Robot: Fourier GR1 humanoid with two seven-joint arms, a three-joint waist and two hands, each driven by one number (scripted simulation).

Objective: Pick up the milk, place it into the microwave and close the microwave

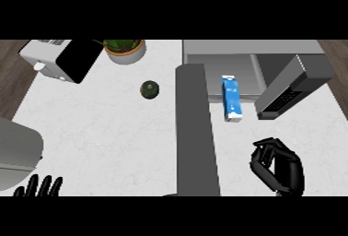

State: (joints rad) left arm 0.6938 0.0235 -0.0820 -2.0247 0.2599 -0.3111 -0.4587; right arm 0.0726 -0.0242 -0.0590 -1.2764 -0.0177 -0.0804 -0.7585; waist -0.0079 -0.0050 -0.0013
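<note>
- Milk carton (232, 98): blue and white, lying on its side on the white counter (115, 133), long axis running toward and away from the robot.
- Carton sits between the microwave's open door (197, 129) on its left and the dark control-panel end of the microwave (293, 87) on its right, at the mouth of the grey cavity.
- Whether the carton rests inside the cavity or just in front of it: can't tell from this angle.
- Door is swung wide, seen edge-on as a long grey slab reaching down to the view's lower edge.
- Right hand (277, 166): low right, below the carton and well apart from it, fingers curled inward, grasping nothing.
- Left hand (39, 186): bottom-left corner, fingers straight and pointing up, resting, touching nothing.
- Avocado (149, 89): dark green, on the counter left of the door.
- Potted plant (125, 48): at the counter's far edge, above the avocado.
- Toaster (61, 60): white and black, far-left corner.
- Grey rounded object (17, 154): left edge, cropped, can't identify.
</note>
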